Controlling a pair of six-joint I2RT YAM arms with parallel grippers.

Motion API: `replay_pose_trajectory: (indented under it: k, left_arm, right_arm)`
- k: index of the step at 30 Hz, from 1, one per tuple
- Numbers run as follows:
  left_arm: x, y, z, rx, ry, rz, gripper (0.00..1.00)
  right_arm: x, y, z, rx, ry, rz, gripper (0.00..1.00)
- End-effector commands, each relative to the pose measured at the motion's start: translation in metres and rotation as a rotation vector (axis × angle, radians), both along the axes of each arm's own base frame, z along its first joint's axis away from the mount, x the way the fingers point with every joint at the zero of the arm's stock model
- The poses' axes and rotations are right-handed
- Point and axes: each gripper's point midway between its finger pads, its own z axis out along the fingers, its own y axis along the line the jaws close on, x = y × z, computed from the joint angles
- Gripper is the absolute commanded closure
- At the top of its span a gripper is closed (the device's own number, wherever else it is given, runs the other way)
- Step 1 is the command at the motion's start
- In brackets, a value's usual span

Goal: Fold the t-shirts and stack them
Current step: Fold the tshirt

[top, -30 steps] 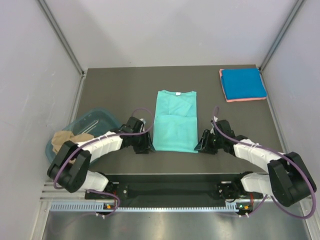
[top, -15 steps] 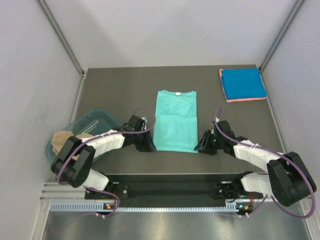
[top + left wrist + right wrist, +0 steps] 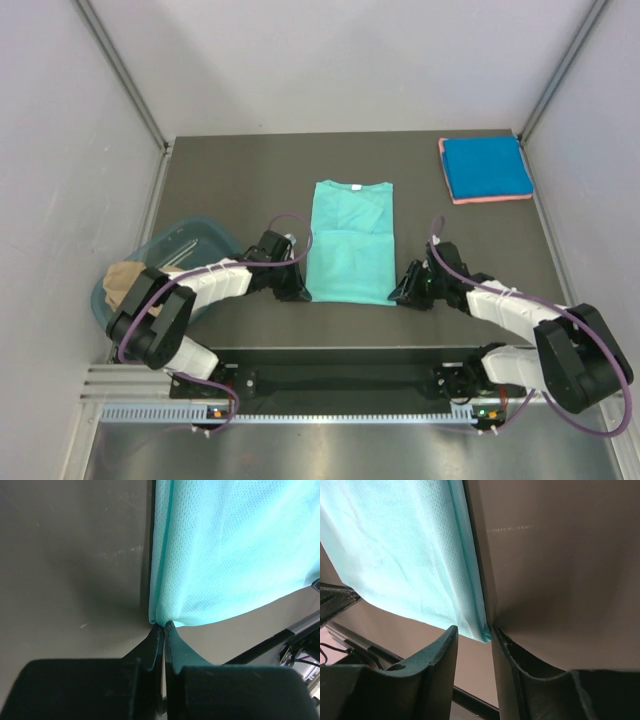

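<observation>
Altogether four t-shirts (image 3: 350, 250), one tub (image 3: 213, 229)

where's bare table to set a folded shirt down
Far-left quarter, between teal shirt, tub and back edge; also the strip between teal shirt and blue stack. Crowded: near edge, left arm and right arm flanking the hem.

teal tee (image 3: 240, 545): fine mesh-knit cloth, matt, soft
blue tee (image 3: 486, 167): plain cloth, matt
table (image 3: 75, 570): dark, smooth, matt, a few faint scuffs
tub (image 3: 195, 240): translucent teal plastic, slight gloss
left gripper (image 3: 164, 626): black plastic, matt
</observation>
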Motion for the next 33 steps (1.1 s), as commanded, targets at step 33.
replay_pose_trajectory:
  k: [33]
  left_arm:
    - [-0.029, 0.035, -0.006, 0.176, -0.032, -0.008, 1.0]
  right_arm:
    - [-0.075, -0.029, -0.051, -0.317, 0.243, -0.048, 0.64]
